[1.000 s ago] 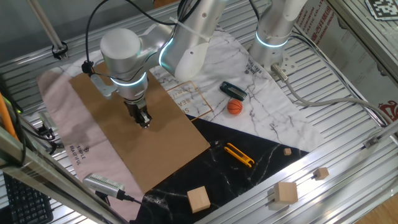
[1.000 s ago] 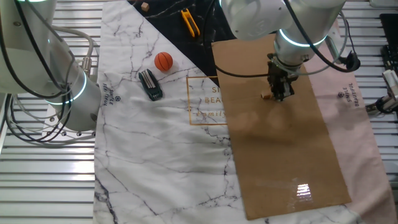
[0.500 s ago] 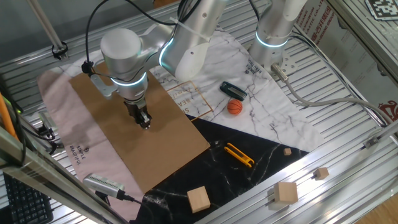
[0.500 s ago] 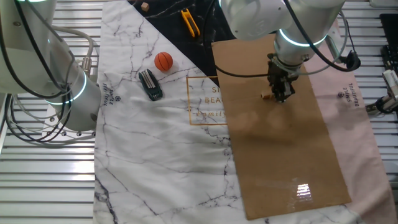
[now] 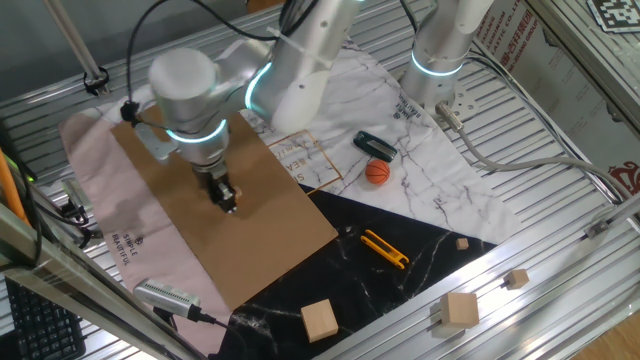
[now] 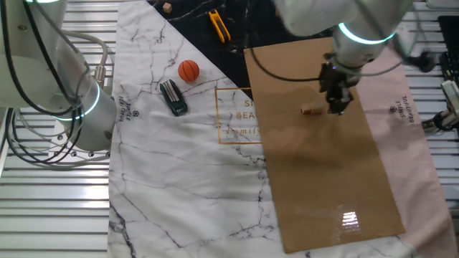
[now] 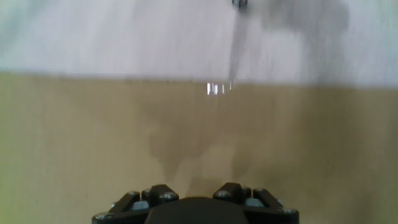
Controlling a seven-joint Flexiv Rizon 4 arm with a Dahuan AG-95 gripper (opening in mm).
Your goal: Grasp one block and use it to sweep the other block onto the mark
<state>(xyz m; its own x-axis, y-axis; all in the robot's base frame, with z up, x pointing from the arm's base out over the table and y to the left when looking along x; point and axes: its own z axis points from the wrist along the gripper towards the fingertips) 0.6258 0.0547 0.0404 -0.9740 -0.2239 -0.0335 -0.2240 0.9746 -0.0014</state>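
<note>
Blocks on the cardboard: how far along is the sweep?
Done: nothing I can confirm. Two tiny blocks lie side by side on the cardboard, and no mark shows near them in any view.
In hand: the hand is low over the cardboard beside those blocks, apart from them. It grips neither.
Left: the sweep onto the mark, and the grasp.

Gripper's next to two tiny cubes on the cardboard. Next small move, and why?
Probably ease the gripper toward the tiny tan cubes, which lie loose on the cardboard just beside the fingertips, apart from them. Neither the mark nor a cube in the fingers shows, so the push direction is uncertain.
</note>
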